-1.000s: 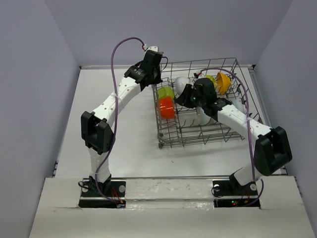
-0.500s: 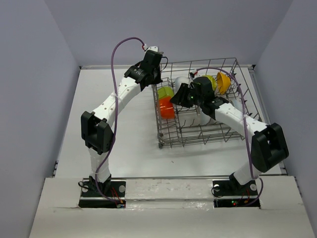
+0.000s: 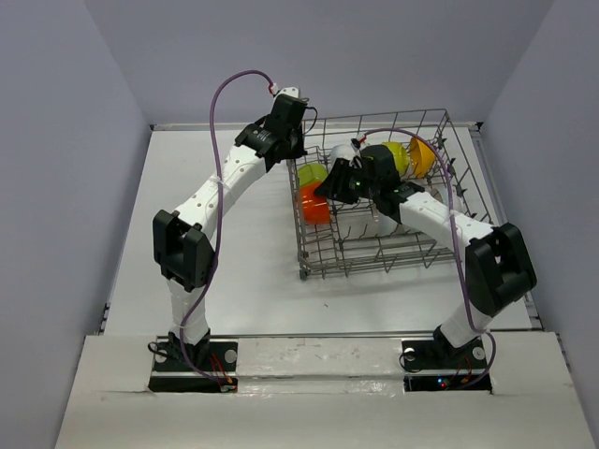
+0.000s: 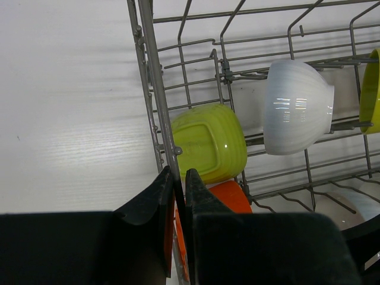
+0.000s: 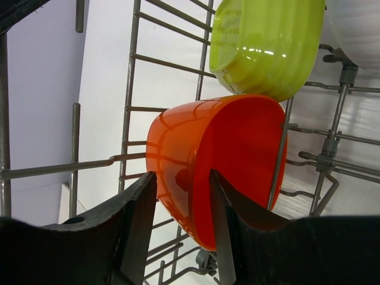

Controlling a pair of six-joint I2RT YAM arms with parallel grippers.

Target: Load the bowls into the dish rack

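Here the left gripper (image 4: 178, 178) is almost closed, pinching a wire of the dish rack (image 3: 393, 253)'s left wall, a grip the top view hides. The right gripper (image 5: 182, 175), jaws parted, straddles the racked red-orange bowl (image 5: 237, 148)'s rim below a lime green bowl (image 5: 267, 41).

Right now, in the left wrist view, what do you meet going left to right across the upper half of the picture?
Bare table → dish rack, its side wall → lime green bowl → white bowl → yellow-green bowl, cut off by the right edge.
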